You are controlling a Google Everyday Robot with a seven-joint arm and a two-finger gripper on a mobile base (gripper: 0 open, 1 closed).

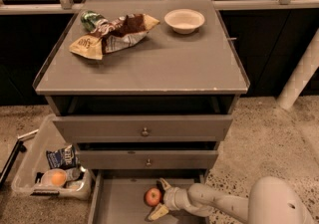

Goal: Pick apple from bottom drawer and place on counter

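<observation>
Camera view: the gripper [157,198] sat low in the bottom drawer [119,203], fingers spread either side of the apple [152,196], not visibly clamped. Grasp step, I judged. Next move: close, then lift clear to the counter [164,63]. The counter held a bowl [184,20] and snack bags [112,36]. Speckled floor, with a plastic bin [31,166] to the left.

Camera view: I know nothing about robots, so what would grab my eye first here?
Probably the white robot arm reaching in from the lower right, its gripper open around a red apple in the pulled-out bottom drawer. Next, up on the counter, a heap of crumpled snack bags at the left rear and a white bowl at the right rear.
</observation>
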